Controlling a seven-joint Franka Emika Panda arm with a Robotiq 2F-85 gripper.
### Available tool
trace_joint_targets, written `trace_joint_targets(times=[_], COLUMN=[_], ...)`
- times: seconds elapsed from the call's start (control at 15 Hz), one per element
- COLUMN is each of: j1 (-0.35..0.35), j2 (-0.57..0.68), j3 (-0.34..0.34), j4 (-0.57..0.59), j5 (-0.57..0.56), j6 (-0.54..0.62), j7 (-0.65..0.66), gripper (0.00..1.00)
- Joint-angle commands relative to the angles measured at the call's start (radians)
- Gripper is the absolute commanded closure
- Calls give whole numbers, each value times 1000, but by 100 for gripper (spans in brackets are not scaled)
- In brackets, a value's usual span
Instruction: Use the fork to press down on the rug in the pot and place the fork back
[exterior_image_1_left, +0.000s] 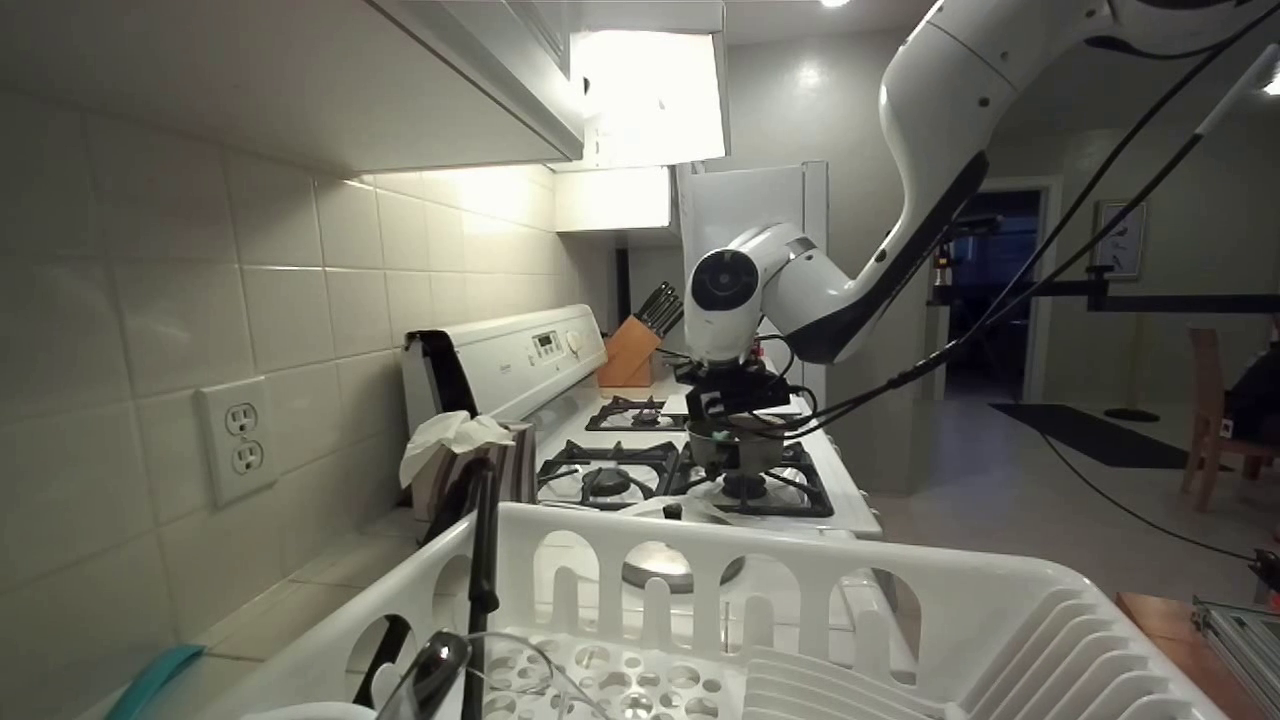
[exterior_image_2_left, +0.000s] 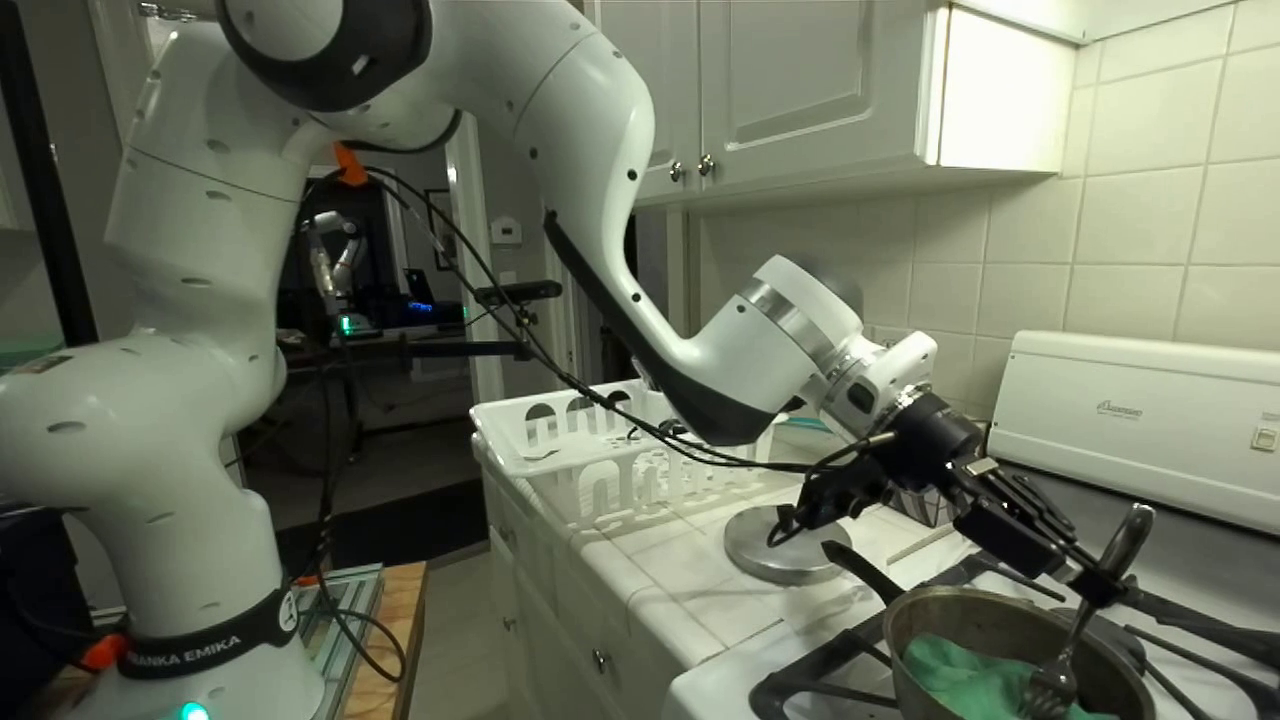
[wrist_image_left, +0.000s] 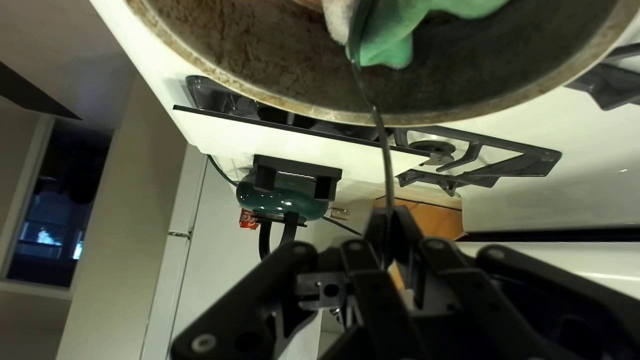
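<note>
The pot (exterior_image_2_left: 990, 612) sits on a stove burner, its dark handle pointing toward the counter. It also shows in an exterior view (exterior_image_1_left: 738, 456) and at the top of the wrist view (wrist_image_left: 280, 92). A green cloth (exterior_image_2_left: 950, 672) lies crumpled inside it; the cloth also shows in the wrist view (wrist_image_left: 387, 52). My gripper (exterior_image_2_left: 1098, 582) is above the pot's rim, shut on the handle of a metal fork (exterior_image_2_left: 1072, 640). The fork slants down, tines in the pot against the cloth. In the wrist view the fork (wrist_image_left: 384, 145) runs from my fingertips (wrist_image_left: 392, 225) into the pot.
Black burner grates (exterior_image_1_left: 608, 480) surround the pot. A round metal lid (exterior_image_2_left: 780, 545) lies on the counter beside the stove. A white dish rack (exterior_image_1_left: 800, 555) stands beyond it. A wooden knife block (exterior_image_1_left: 628, 355) and a green rounded appliance (wrist_image_left: 280, 197) stand past the stove.
</note>
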Motion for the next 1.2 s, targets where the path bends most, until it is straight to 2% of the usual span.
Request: trace_joint_targets(times=[0.0, 0.2, 0.4, 0.67, 0.87, 1.13], j1=[1, 18, 46, 64, 64, 57], j2=[-39, -128, -194, -250, -255, -207], j3=[19, 37, 45, 68, 80, 77], j4=[-35, -126, -173, -211, -222, -197], j5=[19, 31, -29, 35, 73, 10], j6=[-26, -48, -96, -182, -208, -155], j7=[-17, -4, 58, 19, -11, 69], gripper=[98, 98, 98, 98, 98, 98])
